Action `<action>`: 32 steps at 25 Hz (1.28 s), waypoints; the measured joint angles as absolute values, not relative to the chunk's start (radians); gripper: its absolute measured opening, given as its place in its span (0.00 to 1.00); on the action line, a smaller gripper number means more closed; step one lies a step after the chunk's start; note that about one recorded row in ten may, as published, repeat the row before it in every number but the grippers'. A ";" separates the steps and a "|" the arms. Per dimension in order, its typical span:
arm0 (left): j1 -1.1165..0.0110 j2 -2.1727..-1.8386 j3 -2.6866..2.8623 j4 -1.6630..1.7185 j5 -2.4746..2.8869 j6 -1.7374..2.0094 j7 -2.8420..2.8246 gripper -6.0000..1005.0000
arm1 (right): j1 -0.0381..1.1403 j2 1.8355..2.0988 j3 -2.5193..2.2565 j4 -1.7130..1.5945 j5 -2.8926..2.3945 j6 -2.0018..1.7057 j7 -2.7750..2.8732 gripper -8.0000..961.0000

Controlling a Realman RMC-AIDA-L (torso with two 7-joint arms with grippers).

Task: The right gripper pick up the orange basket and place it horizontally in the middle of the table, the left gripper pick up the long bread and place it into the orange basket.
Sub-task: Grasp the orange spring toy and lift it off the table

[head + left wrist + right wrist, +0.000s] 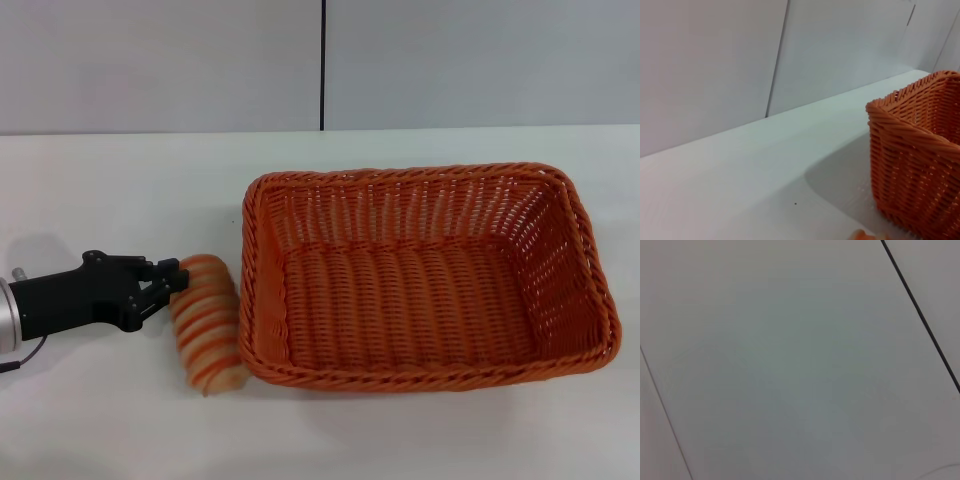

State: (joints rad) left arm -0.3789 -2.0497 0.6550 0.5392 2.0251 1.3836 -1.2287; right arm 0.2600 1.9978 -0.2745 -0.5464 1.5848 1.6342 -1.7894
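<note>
The orange basket (pixel 425 275) lies lengthwise on the white table (pixel 120 190), right of centre, and it holds nothing. One of its corners (pixel 915 165) fills the side of the left wrist view. The long bread (pixel 205 322), striped orange and cream, lies just off the basket's left wall, its near end blurred. A sliver of the bread (pixel 860 235) shows at the edge of the left wrist view. My left gripper (pixel 172 282) reaches in from the left, its black fingers (pixel 168 268) closed on the bread's far end. The right gripper is out of view; its wrist view shows only a grey wall.
A grey wall panel with a dark vertical seam (pixel 322 65) rises behind the table's far edge. White tabletop stretches left of and in front of the basket.
</note>
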 joint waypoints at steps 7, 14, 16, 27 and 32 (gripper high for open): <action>-0.381 -2.048 0.655 0.541 2.025 1.390 -1.230 0.16 | 0.260 1.997 -0.274 -0.546 1.586 1.634 -1.790 0.62; -0.381 -2.045 0.655 0.543 2.021 1.391 -1.230 0.10 | 0.260 1.997 -0.272 -0.546 1.588 1.634 -1.790 0.62; -0.380 -2.045 0.652 0.543 2.021 1.392 -1.230 0.09 | 0.261 1.997 -0.270 -0.546 1.588 1.634 -1.790 0.62; -0.373 -2.021 0.589 0.554 2.020 1.399 -1.230 0.02 | 0.267 1.997 -0.261 -0.546 1.588 1.636 -1.790 0.62; -0.370 -2.013 0.543 0.560 2.020 1.412 -1.230 0.01 | 0.267 1.997 -0.261 -0.546 1.588 1.635 -1.790 0.62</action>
State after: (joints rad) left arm -0.3697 -2.0133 0.5431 0.5596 2.0202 1.4121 -1.2303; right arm 0.2669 1.9972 -0.2608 -0.5461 1.5877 1.6353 -1.7902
